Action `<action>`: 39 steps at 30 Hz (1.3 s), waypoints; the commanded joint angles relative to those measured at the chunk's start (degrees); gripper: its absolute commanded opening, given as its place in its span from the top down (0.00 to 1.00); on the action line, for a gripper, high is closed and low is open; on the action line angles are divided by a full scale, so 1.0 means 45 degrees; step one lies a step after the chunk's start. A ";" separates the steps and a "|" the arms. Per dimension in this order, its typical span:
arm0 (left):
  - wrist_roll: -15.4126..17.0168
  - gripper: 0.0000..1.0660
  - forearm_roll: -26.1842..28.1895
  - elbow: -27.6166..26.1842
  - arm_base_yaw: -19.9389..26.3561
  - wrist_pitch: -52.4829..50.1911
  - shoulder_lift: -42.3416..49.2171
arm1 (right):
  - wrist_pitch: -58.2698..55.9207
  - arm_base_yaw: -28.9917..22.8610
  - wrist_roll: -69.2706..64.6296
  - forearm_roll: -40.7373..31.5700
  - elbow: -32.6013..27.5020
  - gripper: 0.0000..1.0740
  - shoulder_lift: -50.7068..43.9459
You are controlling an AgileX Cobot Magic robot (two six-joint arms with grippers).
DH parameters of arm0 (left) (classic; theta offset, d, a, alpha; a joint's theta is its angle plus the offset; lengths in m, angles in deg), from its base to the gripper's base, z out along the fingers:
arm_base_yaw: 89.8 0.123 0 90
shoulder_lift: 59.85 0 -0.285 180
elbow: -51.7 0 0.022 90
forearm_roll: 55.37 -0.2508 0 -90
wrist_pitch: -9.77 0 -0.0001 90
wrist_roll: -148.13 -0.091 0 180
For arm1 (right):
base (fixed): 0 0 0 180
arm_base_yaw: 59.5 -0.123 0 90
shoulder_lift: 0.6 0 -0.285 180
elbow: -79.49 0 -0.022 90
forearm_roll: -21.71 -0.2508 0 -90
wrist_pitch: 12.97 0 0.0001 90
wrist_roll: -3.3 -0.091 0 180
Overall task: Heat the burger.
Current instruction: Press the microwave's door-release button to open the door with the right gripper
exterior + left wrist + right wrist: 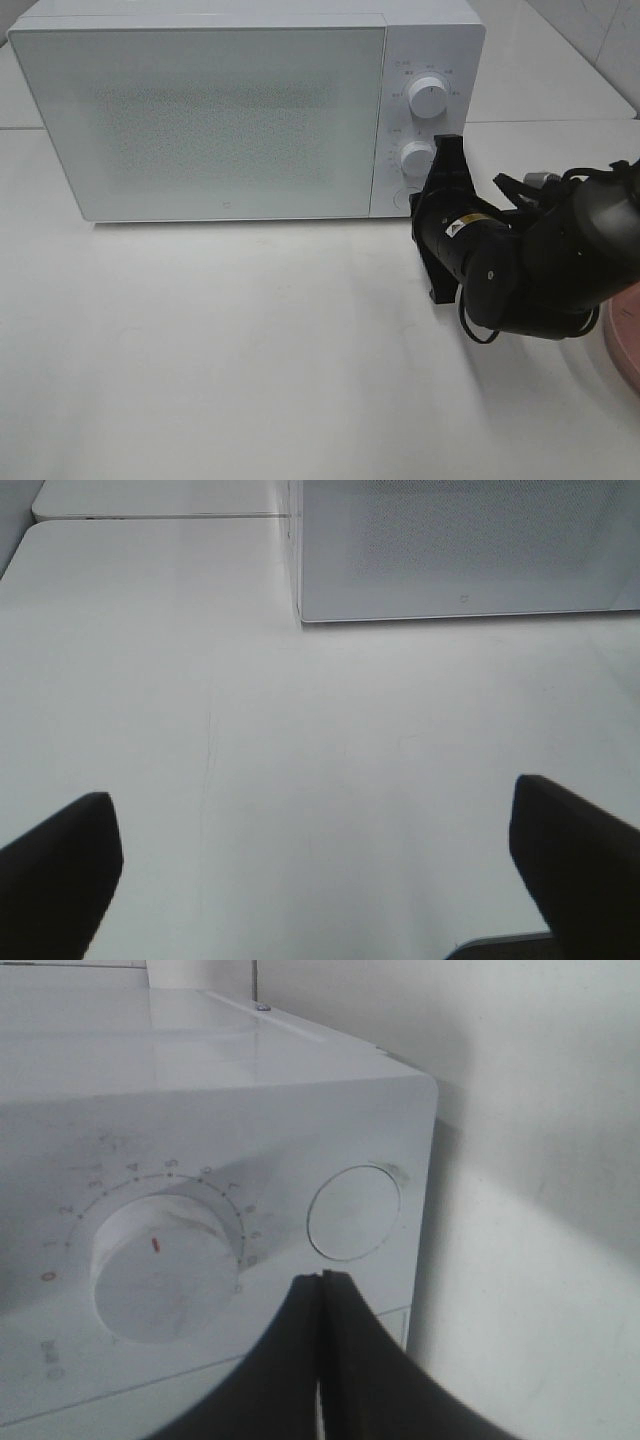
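Two hands: right hand pinched shut at the microwave controls; left hand wide, empty. Door closed, burger unseen; heating probably not yet started.

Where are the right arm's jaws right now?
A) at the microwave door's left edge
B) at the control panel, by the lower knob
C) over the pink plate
B: the shut jaws sit close to the lower knob and the round button.

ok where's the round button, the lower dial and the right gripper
round button [353,1213], right wrist view, centre of its face
lower dial [165,1270], right wrist view, face of the knob
right gripper [322,1282], right wrist view, where its shut fingertips meet
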 commanded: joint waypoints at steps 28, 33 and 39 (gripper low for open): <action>0.0102 0.08 0.0025 0.0000 -0.0076 -0.0166 0.0178 | -0.0216 0.0649 -0.0318 -0.0076 0.2165 1.00 0.1884; 0.0102 0.08 0.0025 0.0000 -0.0076 -0.0166 0.0178 | 0.0166 0.0777 -0.0280 -0.0255 0.2165 1.00 0.1884; 0.0102 0.08 0.0025 0.0000 -0.0076 -0.0166 0.0178 | 0.0331 0.0917 -0.0267 -0.0306 0.2279 1.00 0.1884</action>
